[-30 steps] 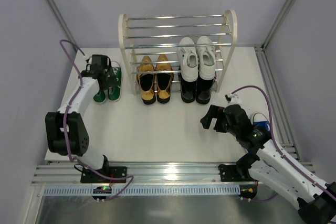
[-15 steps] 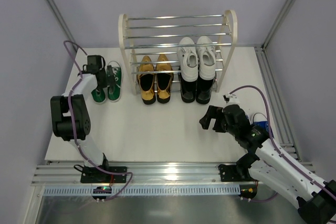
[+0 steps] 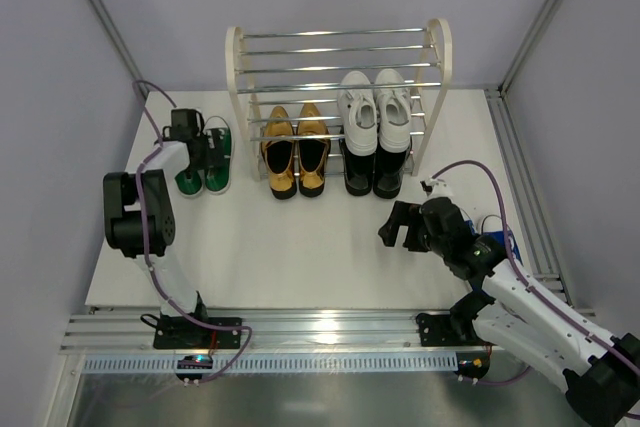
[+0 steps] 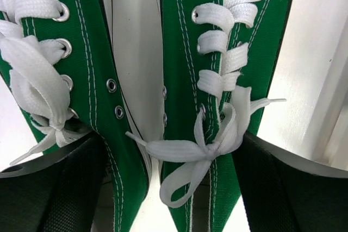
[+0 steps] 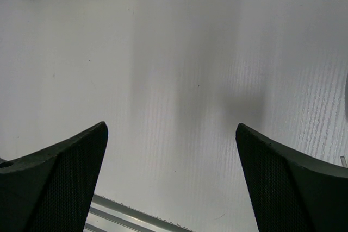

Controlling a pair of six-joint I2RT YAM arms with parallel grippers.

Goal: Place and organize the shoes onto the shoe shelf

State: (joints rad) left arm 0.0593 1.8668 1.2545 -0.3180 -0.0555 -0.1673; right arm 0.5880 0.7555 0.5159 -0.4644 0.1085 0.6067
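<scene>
The green canvas sneakers (image 3: 207,165) stand as a pair on the table left of the shoe shelf (image 3: 238,67). My left gripper (image 3: 199,145) is open over their heel ends. In the left wrist view its fingers (image 4: 60,188) reach over both green sneakers (image 4: 187,52), one over each shoe. Gold loafers (image 3: 296,152) and black dress shoes (image 3: 375,173) sit on the bottom tier, white sneakers (image 3: 375,105) on the middle tier. My right gripper (image 3: 398,226) is open and empty above bare table (image 5: 174,80). A blue sneaker (image 3: 500,240) shows partly behind the right arm.
The shelf's top tier rods (image 3: 340,42) hold nothing. Grey walls close in the left, back and right. An aluminium rail (image 3: 320,332) runs along the near edge, and a corner of it shows in the right wrist view (image 5: 125,213).
The left arm has reached forward and down, while its gripper stays over the green sneakers. The right gripper has hardly moved.
</scene>
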